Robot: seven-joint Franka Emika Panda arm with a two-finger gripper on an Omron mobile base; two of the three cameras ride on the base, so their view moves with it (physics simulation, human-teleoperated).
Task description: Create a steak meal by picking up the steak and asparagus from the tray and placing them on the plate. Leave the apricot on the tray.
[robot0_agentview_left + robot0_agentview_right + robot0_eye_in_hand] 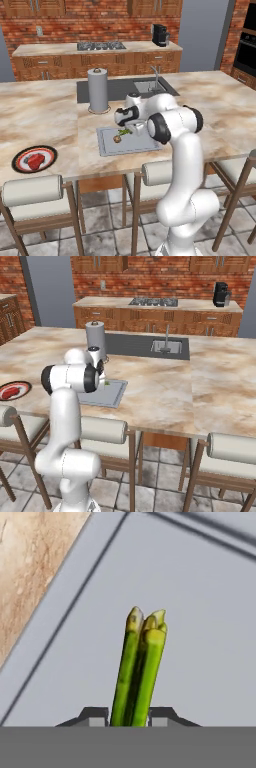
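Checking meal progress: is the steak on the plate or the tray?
On the plate: the steak lies in its centre.

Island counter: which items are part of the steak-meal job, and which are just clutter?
In the job:
- steak, already on the plate
- asparagus, pinched in the claw
- tray
- apricot, on the tray, stays there

Lying about:
- paper towel roll
- sink
- stools

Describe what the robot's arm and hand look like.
The arm is glossy white, built of rounded tubular segments with dark, near-black rings at the joints. No cables or markings show. The hand ends in two small dark grey finger tips with lighter grey pads.
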